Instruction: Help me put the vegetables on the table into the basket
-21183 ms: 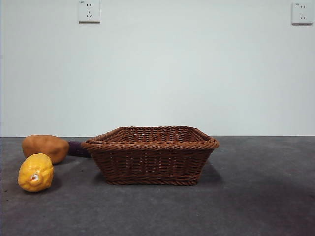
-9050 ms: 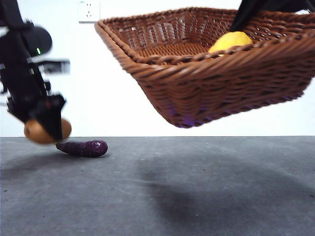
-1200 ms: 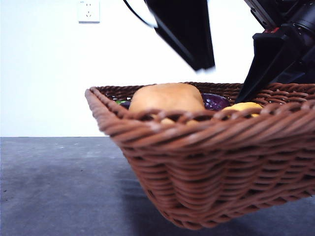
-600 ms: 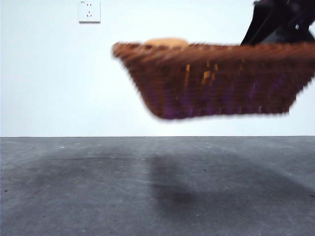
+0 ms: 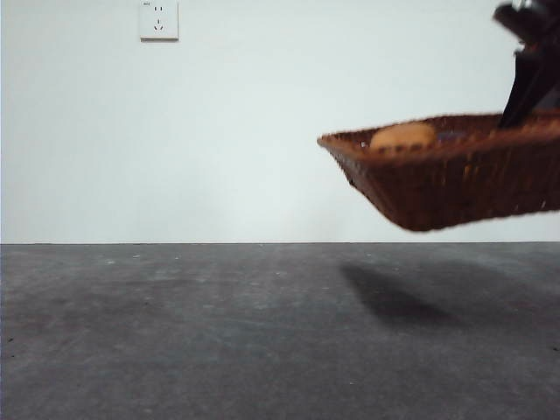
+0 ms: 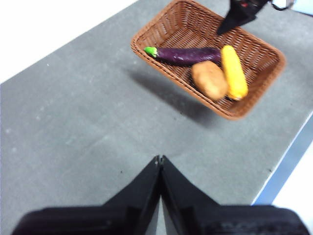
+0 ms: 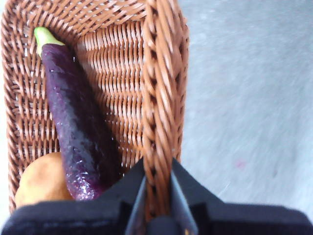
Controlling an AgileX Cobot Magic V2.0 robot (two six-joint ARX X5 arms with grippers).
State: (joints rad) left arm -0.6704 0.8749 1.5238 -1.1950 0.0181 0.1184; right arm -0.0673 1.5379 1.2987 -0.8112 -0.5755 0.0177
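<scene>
The basket [image 5: 455, 179] hung in the air at the right of the front frame, clear of the counter [image 5: 219, 332], its shadow on the grey surface below. The right pincer [image 7: 157, 196] pinched the basket's braided rim between its jaws. Inside lay the purple eggplant [image 7: 78, 132], the orange-brown potato [image 6: 209, 80] touching it, and the yellow corn-like piece [image 6: 234, 72] beside the potato. The left pincer [image 6: 159, 164], at the bottom centre of its own view, had its jaws pressed together, well apart from the basket.
</scene>
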